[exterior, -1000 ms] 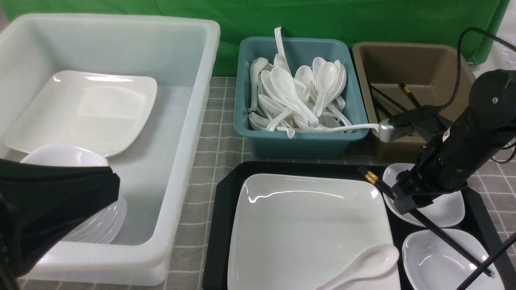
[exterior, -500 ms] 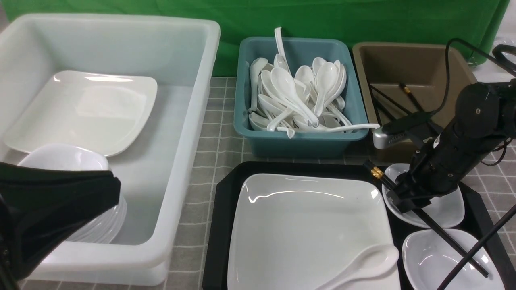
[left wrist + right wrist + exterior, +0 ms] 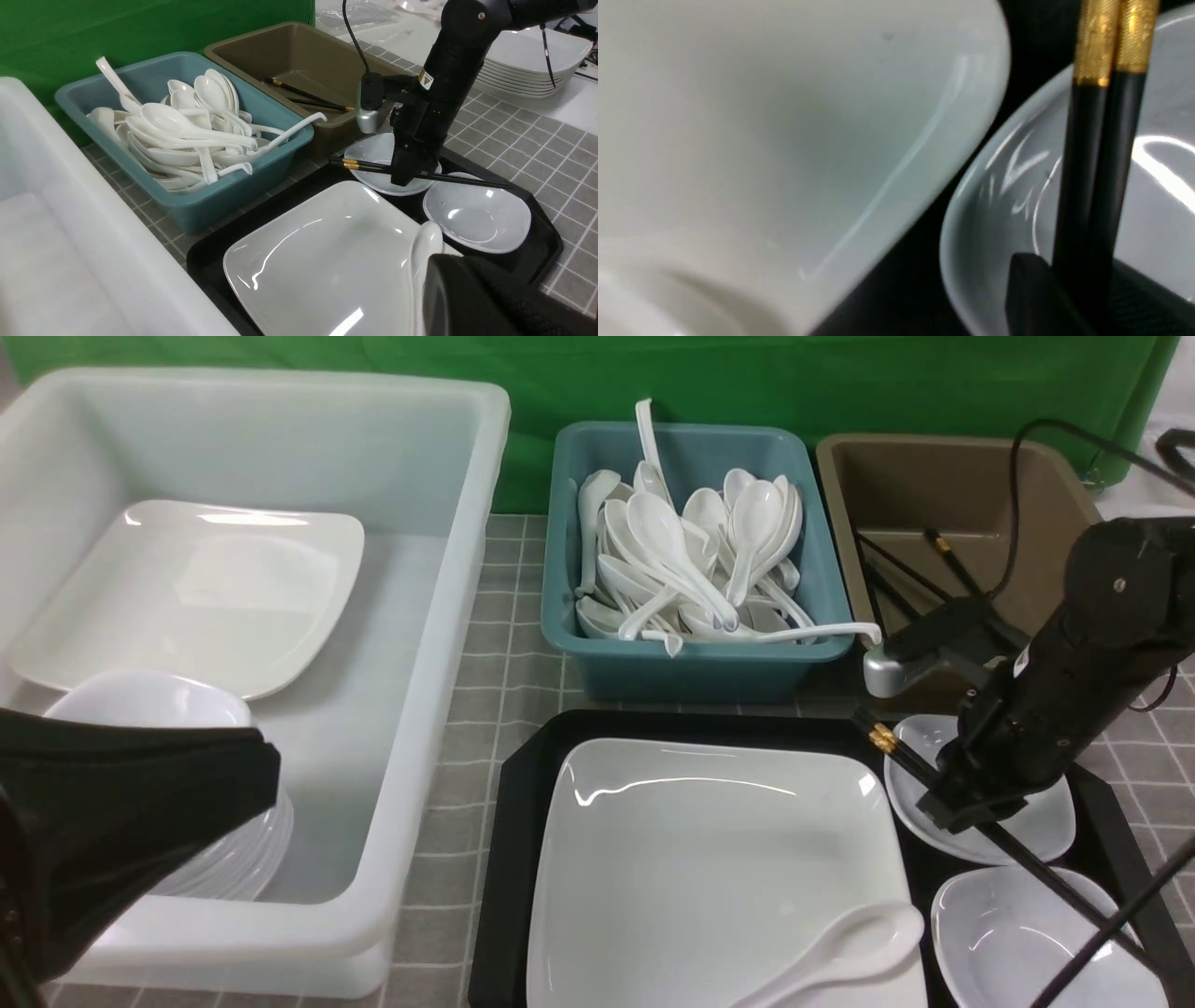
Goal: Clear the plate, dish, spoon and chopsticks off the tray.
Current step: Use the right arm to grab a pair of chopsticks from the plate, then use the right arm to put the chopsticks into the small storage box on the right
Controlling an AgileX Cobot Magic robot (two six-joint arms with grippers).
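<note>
Tray [image 3: 523,821]: black, on the desk [image 3: 504,663] at its near edge, right of the middle.
Plate [image 3: 719,868]: large white square, lying flat and filling the left and middle of the tray, from the far edge to the near edge.
Spoon [image 3: 840,947]: white, its bowl resting on the plate's near right corner, its handle pointing toward the tray's near edge.
Far dish [image 3: 1032,826]: small and white, in the tray's far right corner.
Near dish [image 3: 1008,933]: small and white, in the tray's near right corner, just beside the far dish.
Chopsticks [image 3: 1092,186]: 2 black sticks pressed side by side. Their gold-banded ends are near the tray's far edge, at the gap between the plate and the far dish. The shafts run slantwise over the far dish toward the near dish.
Right gripper [image 3: 404,176]: pointing down over the far dish. Its jaws are drawn in on the 2 chopsticks, with a finger on either side of the pair below the gold bands.
Left gripper [image 3: 224,775]: at the desk's near left corner, over the white bin [image 3: 261,378]. Its jaws are closed together.
White bin contents: 1 large plate flat on the floor and a stack of small dishes.
Blue tub [image 3: 691,658]: along the desk's far edge behind the tray, heaped with white spoons.
Brown tub [image 3: 943,476]: to the right of the blue tub, with black chopsticks lying inside.
</note>
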